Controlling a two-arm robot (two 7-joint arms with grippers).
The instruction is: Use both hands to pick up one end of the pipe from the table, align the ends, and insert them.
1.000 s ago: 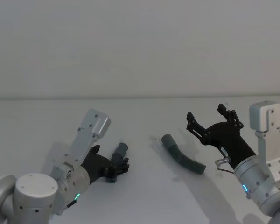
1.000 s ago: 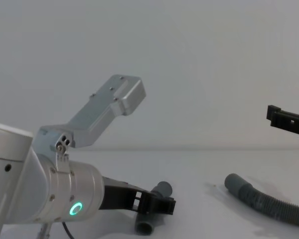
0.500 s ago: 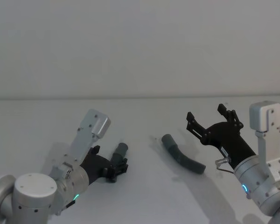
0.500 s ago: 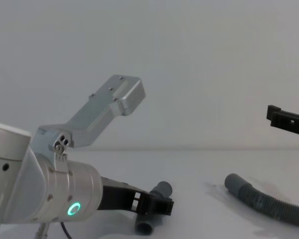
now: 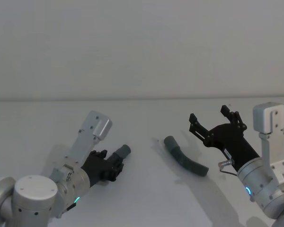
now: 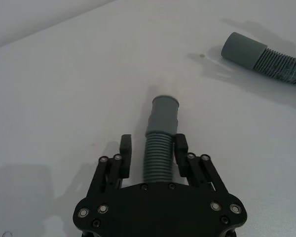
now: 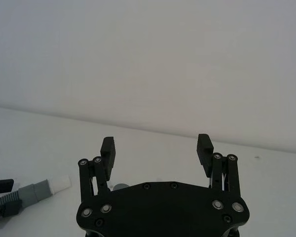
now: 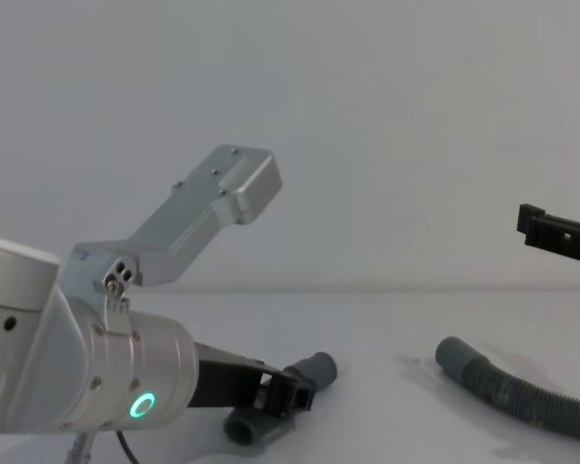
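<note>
The short pipe piece (image 5: 121, 152) lies on the white table (image 5: 146, 198) at front left. My left gripper (image 5: 111, 164) is partly closed around its ribbed part (image 6: 158, 158), one finger on each side. Its smooth cuff (image 6: 165, 112) sticks out past the fingertips, and its white tip (image 7: 62, 182) points toward the right arm. The longer pipe piece (image 5: 185, 161) rests on the table right of centre, its open socket cuff (image 8: 456, 355) facing left. My right gripper (image 5: 213, 124) hangs open above and behind that piece, with nothing between its fingers (image 7: 107, 148).
A pale grey wall (image 5: 142, 47) rises behind the table's far edge. Bare tabletop (image 5: 146, 142) separates the two pipe pieces.
The left fingers have closed in on the short piece. That piece has swung, its near end shifting left. The right arm and the longer piece have stayed still.
</note>
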